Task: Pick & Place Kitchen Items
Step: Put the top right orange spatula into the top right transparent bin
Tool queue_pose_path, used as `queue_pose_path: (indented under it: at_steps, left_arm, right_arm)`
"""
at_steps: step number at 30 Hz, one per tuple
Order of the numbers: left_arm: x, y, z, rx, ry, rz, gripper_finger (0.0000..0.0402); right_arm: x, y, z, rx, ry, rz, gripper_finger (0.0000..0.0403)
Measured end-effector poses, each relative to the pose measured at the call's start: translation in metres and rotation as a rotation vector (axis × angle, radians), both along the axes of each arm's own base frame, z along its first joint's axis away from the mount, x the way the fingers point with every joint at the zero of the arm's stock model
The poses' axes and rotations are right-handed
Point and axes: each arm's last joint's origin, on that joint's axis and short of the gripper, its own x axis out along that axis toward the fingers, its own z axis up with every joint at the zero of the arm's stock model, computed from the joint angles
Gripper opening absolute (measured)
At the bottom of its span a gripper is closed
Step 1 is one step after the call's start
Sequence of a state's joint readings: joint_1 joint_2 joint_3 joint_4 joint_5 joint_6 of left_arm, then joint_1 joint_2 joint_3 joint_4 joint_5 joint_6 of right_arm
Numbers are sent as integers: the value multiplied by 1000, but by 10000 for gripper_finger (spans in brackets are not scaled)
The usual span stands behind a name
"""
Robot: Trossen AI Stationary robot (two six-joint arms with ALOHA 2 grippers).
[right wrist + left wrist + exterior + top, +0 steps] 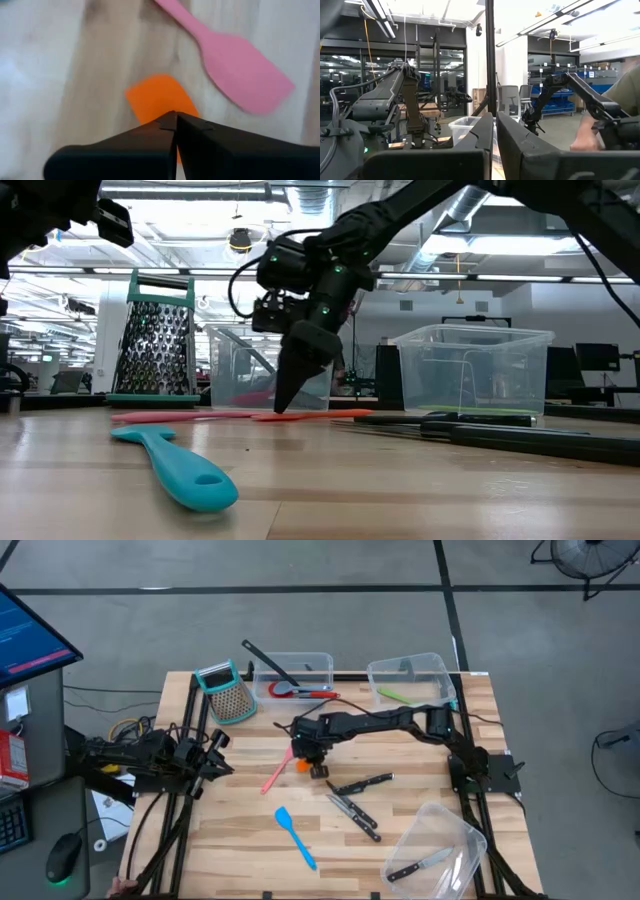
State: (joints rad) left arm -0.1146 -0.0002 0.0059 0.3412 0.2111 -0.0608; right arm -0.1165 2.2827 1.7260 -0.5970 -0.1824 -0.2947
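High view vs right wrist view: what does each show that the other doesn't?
High view only: the blue spatula, knives, teal-framed grater, clear bins and the parked left pincer at the table's left edge. Right wrist view only: the right pincer shut tip to tip over the orange utensil. Both: that orange utensil with the pink spatula beside it.

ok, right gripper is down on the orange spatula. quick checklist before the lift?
1. Right gripper shut: ok, fingers meet over the orange spatula.
2. Spatula actually pinched: cannot tell, the fingers hide the contact.
3. Pink spatula free of the grip: ok, it lies beside the orange one, apart from the fingers.
4. Knives out of the way: ok, they lie on the table apart from the right gripper.
5. Left gripper out of the way: ok, shut, parked at the table's left edge.
6. Clear bin open for a drop: ok.
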Motion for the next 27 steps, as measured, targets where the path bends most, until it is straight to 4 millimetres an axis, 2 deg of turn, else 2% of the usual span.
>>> queue_pose_path:
  at_steps: [4, 7, 11, 18, 21, 24, 27]
  left_arm:
    - [0, 0, 0, 0, 0, 1, 8]
    - [0, 0, 0, 0, -1, 0, 8]
    - [0, 0, 0, 0, -1, 0, 8]
    - [0, 0, 0, 0, 0, 0, 8]
    - [0, 0, 0, 0, 0, 0, 8]
    - [0, 0, 0, 0, 0, 0, 8]
    - [0, 0, 0, 0, 0, 0, 8]
  right_arm:
    - [9, 3, 15, 99, -72, 53, 6]
    - [11, 4, 23, 133, -98, 78, 35]
    - [8, 6, 20, 106, -64, 110, 103]
    - [10, 11, 20, -87, -65, 131, 276]
    - [10, 10, 18, -116, -68, 139, 334]
    - [6, 11, 8, -113, -46, 140, 363]
    - [0, 11, -1, -101, -3, 134, 366]
